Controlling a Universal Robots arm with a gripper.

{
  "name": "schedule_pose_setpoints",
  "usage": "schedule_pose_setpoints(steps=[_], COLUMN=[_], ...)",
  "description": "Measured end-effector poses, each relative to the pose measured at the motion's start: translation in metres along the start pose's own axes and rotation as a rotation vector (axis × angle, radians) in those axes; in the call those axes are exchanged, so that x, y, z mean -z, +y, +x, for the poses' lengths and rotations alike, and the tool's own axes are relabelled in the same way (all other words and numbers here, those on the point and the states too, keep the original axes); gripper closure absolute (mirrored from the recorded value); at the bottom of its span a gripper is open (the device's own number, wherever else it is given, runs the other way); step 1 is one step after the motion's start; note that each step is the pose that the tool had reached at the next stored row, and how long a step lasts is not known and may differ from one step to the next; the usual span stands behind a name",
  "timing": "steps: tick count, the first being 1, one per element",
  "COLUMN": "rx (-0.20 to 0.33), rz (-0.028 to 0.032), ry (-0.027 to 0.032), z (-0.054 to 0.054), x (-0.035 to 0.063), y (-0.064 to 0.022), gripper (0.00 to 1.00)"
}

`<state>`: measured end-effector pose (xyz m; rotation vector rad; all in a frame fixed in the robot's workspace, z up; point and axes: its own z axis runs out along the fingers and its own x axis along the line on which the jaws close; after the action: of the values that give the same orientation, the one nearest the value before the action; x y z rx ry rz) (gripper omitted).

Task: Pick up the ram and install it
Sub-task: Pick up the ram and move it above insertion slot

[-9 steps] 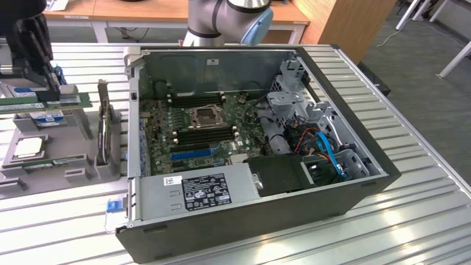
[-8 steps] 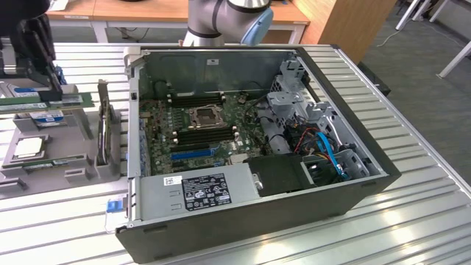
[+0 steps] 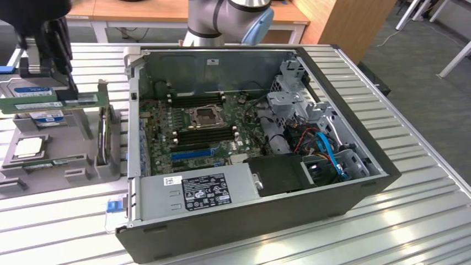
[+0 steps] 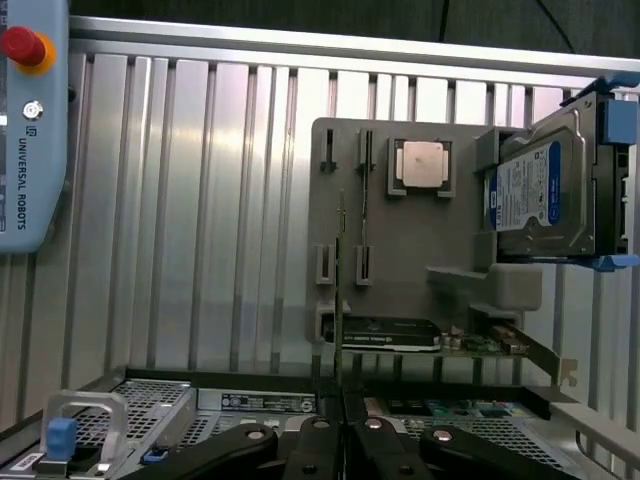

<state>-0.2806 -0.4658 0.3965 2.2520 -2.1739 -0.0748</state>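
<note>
**A:** What is the biggest thing there?

**B:** The computer case (image 3: 353, 182), lying open side up on the slatted table (image 3: 412, 232). Inside it are the motherboard (image 3: 193, 132), a grey power supply (image 3: 198, 190) along the wall nearest the exterior camera, and blue cables (image 3: 329, 152) by the drive cage.

**A:** And beside the case?

**B:** A grey holder (image 3: 44, 178) sits on the exterior view's left of the case. It carries a hard drive (image 3: 46, 117) with a blue label, standing on edge. An expansion card (image 3: 107, 135) stands upright on the side nearest the case. There is also a second green stick (image 3: 53, 163) lying in a slot, and a square silver processor (image 3: 28, 146).

**A:** Where is the ram?

**B:** The ram (image 3: 70, 101) is outside the case, up over the holder, crossing in front of the hard drive. The gripper (image 4: 342, 428) has its fingers clamped on it.

**A:** How do the views differ?

**B:** The exterior view looks into the case and shows the ram's flat green face with its white label. The wrist view meets the ram edge-on, as a thin line running out from the fingers, with the holder seen from above beyond it. It also takes in a teach pendant (image 4: 25, 120) with a red button, well apart from the case
</note>
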Motion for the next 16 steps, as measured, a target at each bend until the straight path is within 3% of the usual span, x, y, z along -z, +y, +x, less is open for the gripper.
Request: schedule_pose_setpoints(steps=[16], rx=[0.000], rz=[-0.0049], ry=[-0.0001], z=[0.001], x=[0.0015], y=[-0.0348], gripper=[0.88])
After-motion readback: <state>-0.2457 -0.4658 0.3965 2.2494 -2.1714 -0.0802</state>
